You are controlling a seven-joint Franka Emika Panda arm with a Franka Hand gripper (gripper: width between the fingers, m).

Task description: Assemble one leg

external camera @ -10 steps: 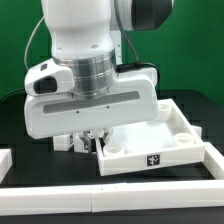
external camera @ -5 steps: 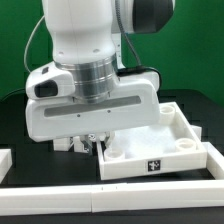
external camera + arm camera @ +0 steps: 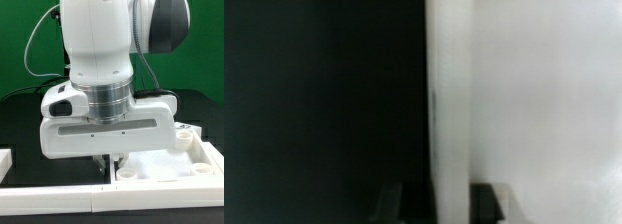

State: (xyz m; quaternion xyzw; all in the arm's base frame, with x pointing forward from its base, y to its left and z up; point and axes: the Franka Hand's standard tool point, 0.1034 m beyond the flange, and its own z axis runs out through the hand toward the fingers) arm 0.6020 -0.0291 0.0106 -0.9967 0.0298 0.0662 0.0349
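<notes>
The large flat white rimmed panel lies on the black table at the exterior view's right. My gripper is low at the panel's left rim. In the wrist view a finger stands on each side of the panel's upright white wall, and the gripper appears shut on it. The panel's surface fills one half of that view and dark table fills the other. One leg shows in part behind the panel at the exterior view's right; the arm's body hides the table behind it.
A long white bar runs along the table's front edge, with a short white piece at the exterior view's left. The arm's wide white hand covers the middle of the scene.
The arm has moved to the exterior view's right and a little lower. The panel has shifted right with it. The small white parts seen under the hand earlier are now hidden.
</notes>
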